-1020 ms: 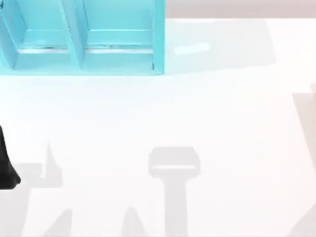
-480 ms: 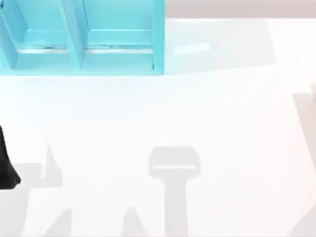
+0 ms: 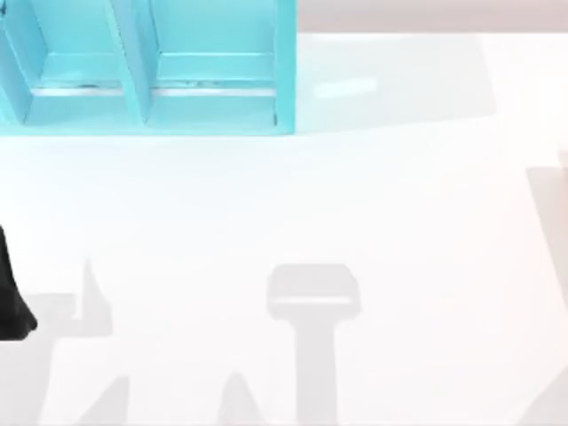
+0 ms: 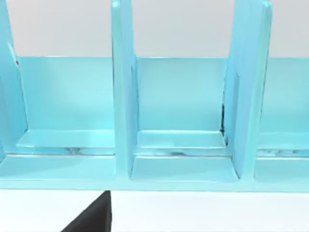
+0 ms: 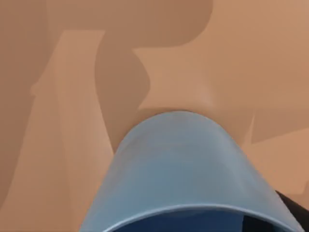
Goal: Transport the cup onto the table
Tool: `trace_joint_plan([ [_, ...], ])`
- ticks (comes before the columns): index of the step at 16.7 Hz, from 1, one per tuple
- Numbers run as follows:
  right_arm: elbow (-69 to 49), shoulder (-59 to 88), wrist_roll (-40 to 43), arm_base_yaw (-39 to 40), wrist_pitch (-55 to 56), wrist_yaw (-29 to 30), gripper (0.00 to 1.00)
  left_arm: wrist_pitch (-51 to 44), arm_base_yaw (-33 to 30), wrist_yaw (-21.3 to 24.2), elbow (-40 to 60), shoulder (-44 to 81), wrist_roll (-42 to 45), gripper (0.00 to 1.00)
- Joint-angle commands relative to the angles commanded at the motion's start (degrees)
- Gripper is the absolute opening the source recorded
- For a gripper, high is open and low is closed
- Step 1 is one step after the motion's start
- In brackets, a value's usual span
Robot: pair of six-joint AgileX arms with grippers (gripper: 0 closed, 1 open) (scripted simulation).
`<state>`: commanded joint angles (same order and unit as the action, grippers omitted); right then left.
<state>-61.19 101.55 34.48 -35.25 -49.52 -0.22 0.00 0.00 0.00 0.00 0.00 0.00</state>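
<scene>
One cup [image 5: 178, 169], pale blue and opaque, sits close under the right arm's wrist camera with a shadowed brown surface [image 5: 251, 58] behind it. I judge it is being carried and is not yet on the bench [image 3: 399, 222]. I cannot tell whether the right claw is clenched on it; a dark sliver [image 5: 294, 212] lies beside the cup's rim. The main risk is that a thin, tapered, slick cup could slip, or tip and roll on the glossy bench if let go crooked or too high. Room is ample: the bench is broad and flat, with the turquoise shelf [image 3: 151, 71] at its far left. The left arm [image 3: 11, 293] waits at the left edge, and I cannot tell its claw's state.
</scene>
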Motion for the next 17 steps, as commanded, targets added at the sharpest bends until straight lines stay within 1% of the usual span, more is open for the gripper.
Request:
trace_joint_plan([
  [2, -0.11, -0.24, -0.18, 0.16, -0.17, 0.01, 0.00, 0.00, 0.00, 0.00, 0.00, 0.00, 0.00, 1.00],
  [4, -1.13, -2.00, -2.16, 2.19, -2.25, 0.02, 0.00, 0.00, 0.00, 0.00, 0.00, 0.00, 0.00, 1.00],
  [9, -4.30, -8.37, -10.12, 10.18, -13.28, 0.05, 0.00, 0.00, 0.00, 0.00, 0.00, 0.00, 0.00, 1.00],
  [11, -5.74, -11.57, -14.35, 14.55, -18.48, 0.09, 0.00, 0.00, 0.00, 0.00, 0.00, 0.00, 0.00, 1.00],
  [13, -7.06, -14.43, -17.30, 17.54, -21.66, 0.09, 0.00, 0.00, 0.00, 0.00, 0.00, 0.00, 0.00, 1.00],
  [17, -7.41, -15.19, -18.05, 18.27, -22.44, 0.07, 0.00, 0.00, 0.00, 0.00, 0.00, 0.00, 0.00, 1.00],
])
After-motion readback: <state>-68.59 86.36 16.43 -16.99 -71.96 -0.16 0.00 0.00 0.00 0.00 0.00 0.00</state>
